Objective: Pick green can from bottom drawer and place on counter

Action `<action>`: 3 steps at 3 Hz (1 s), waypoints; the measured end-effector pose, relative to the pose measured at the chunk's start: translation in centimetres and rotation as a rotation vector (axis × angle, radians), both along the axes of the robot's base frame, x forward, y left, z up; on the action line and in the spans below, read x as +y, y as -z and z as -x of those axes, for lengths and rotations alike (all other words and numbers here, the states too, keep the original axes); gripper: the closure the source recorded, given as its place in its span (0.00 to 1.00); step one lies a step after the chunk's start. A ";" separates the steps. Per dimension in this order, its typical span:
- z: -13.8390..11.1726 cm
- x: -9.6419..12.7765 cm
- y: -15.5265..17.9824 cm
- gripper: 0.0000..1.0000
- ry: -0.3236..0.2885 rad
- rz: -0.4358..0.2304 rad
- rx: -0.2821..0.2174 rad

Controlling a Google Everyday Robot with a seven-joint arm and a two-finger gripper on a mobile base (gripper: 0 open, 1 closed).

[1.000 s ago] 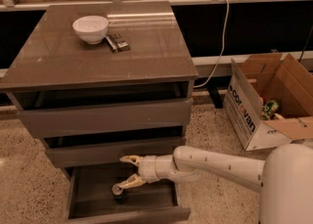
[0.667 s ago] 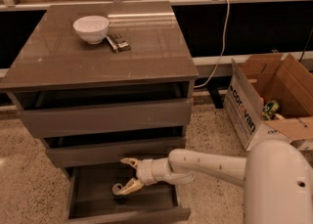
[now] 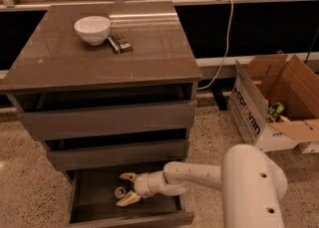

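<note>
The bottom drawer is pulled out. The green can stands upright on its floor at the left of middle, with its silver top showing. My gripper reaches into the drawer from the right. Its jaws are spread, with one tan fingertip behind the can and the other in front of it. The can sits at the mouth of the fingers, not clamped. The counter is the glossy grey-brown top of the cabinet above.
A white bowl and a small dark flat object sit at the back left of the counter. The two upper drawers are slightly ajar. An open cardboard box with a greenish can inside stands on the floor at the right.
My gripper has moved lower and deeper into the bottom drawer, so its fingers now flank the can. The arm's white body has shifted left. The can has not moved.
</note>
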State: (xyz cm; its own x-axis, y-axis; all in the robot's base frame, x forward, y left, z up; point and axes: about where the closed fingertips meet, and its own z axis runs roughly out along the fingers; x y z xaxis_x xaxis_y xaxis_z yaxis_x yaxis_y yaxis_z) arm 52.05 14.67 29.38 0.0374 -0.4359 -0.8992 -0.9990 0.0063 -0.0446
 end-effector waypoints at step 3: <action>0.4 1.4 7.6 0.30 0.031 0.021 0.082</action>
State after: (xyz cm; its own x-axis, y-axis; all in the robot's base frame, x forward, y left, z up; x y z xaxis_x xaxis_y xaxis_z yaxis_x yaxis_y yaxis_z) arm 51.62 16.05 21.73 -0.0496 -0.4541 -0.8896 -0.9986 0.0374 0.0366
